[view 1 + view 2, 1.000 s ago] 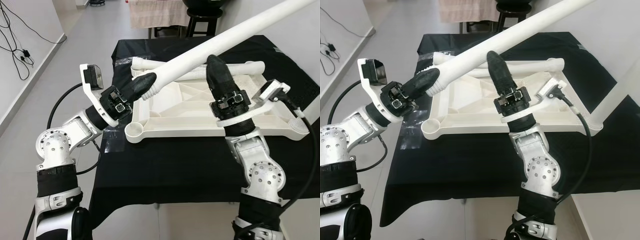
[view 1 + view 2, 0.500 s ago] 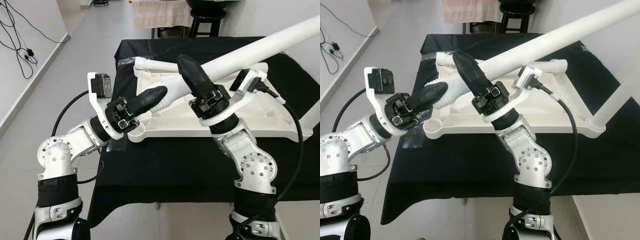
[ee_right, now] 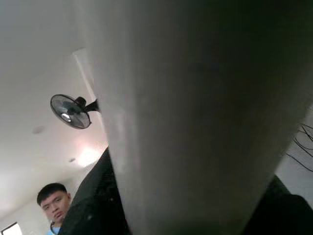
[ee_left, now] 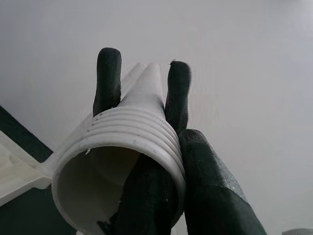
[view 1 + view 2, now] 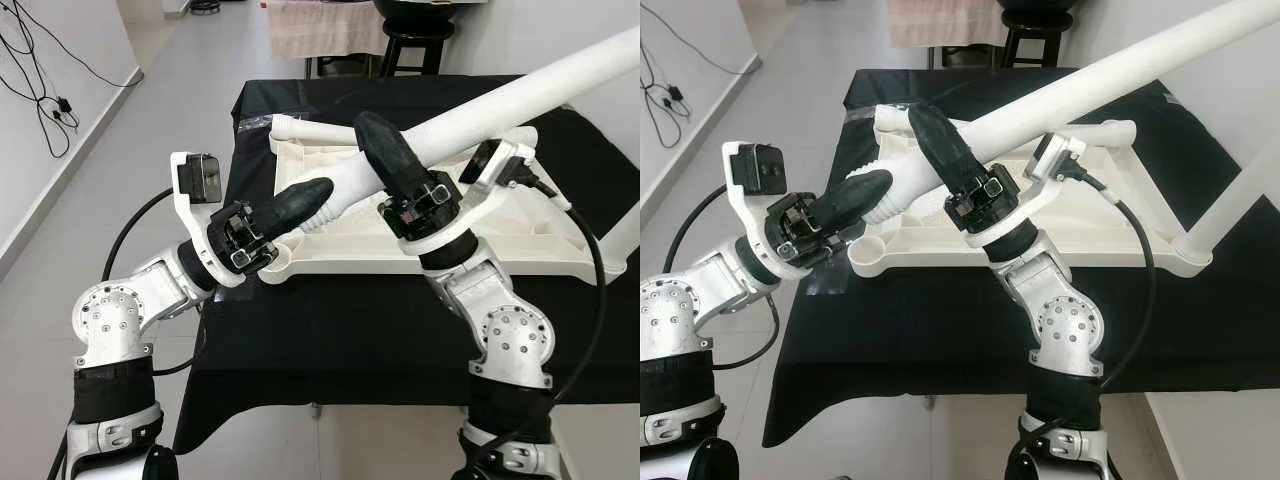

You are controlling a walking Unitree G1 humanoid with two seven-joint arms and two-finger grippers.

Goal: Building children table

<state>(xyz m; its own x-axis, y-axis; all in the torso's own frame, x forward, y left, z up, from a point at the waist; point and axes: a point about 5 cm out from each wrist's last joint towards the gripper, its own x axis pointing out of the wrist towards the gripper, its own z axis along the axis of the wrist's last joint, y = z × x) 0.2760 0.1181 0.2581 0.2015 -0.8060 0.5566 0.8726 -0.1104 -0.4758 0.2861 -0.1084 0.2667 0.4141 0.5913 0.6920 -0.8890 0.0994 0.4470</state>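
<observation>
A long white table leg [image 5: 500, 100] slants up to the right over the upturned white table top [image 5: 500, 240], which lies on a table under a black cloth [image 5: 350, 320]. My left gripper [image 5: 303, 199] is shut on the leg's threaded end [image 4: 120, 142], one finger [image 4: 146, 196] inside the tube and one outside it. This end hangs just above the top's near left corner socket [image 5: 272, 262]. My right gripper [image 5: 374, 138] is shut on the leg a little further up, and the tube [image 3: 195, 122] lies between its fingers.
A second leg [image 5: 1230, 200] stands in the top's near right corner, and a third [image 5: 310, 128] lies along its far edge. A stool [image 5: 408, 45] and a draped cloth [image 5: 315, 25] stand beyond the table. Cables [image 5: 40, 90] trail by the left wall. A person [image 3: 51, 205] is nearby.
My right gripper has moved left along the leg, closer to my left gripper, and the leg now slants less steeply. The threaded end has moved level toward the corner socket.
</observation>
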